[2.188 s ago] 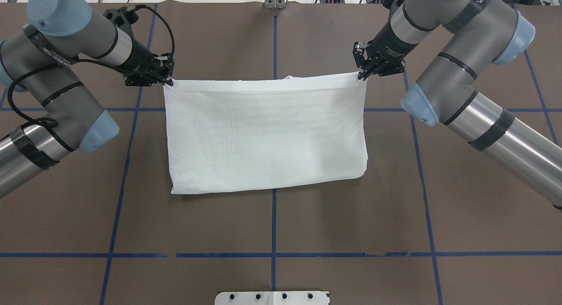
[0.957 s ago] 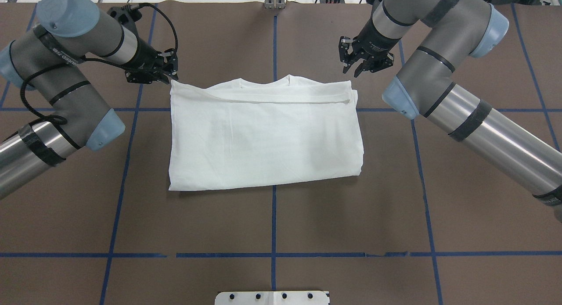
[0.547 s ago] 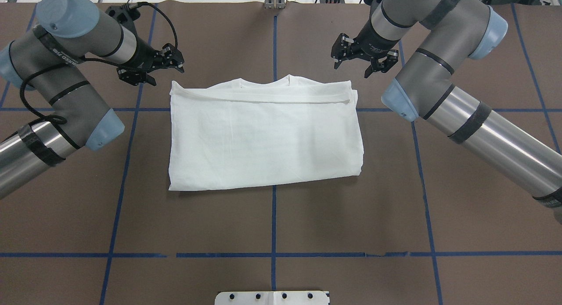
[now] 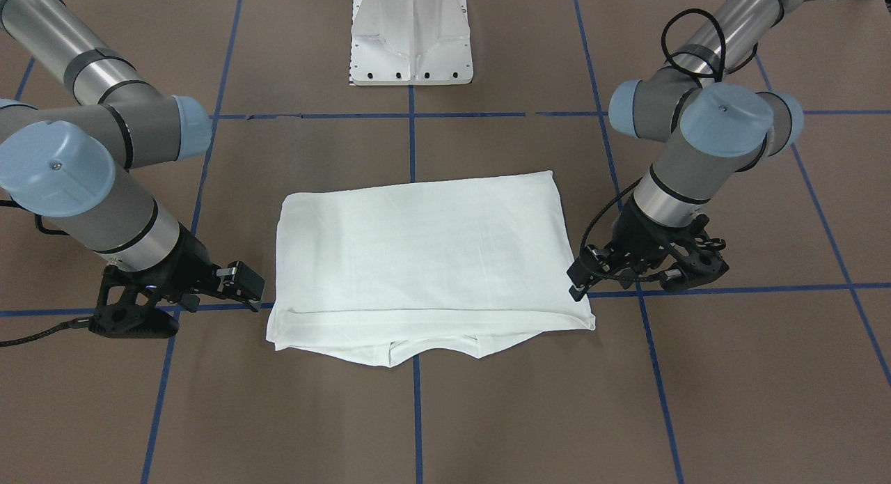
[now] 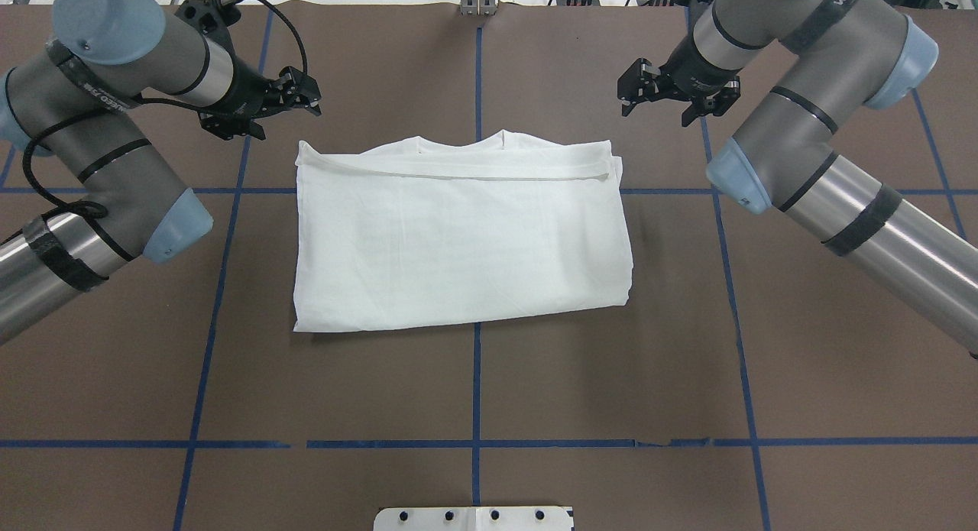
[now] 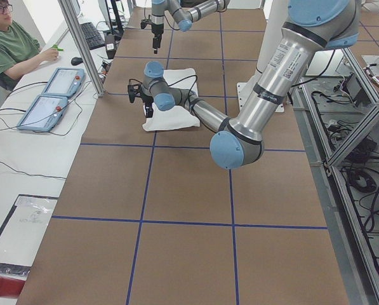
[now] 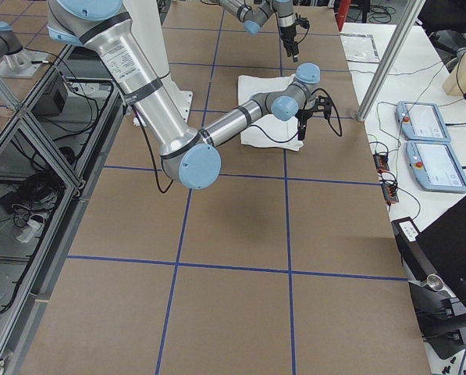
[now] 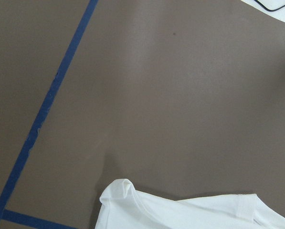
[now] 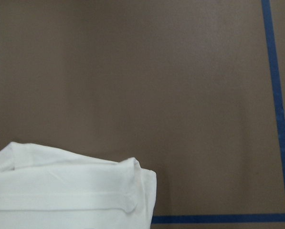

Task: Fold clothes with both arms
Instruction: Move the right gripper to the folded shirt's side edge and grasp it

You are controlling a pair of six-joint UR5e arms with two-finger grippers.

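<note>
Shirt: white folded long-sleeved T-shirt, flat at the centre of the brown table with blue tape lines.
Left: black two-finger left gripper, fingers spread, empty, near the shirt's far corner.
Right: black two-finger right gripper, likewise spread, empty.
Writing: white lettering on the black arm straps, unreadable.

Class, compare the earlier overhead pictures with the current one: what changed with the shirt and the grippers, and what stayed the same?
The left gripper and the right gripper let go of the white T-shirt's far corners, opened and drew back from it. The released far edge dropped flat onto the table. The folded shirt's near edge kept its place.
</note>
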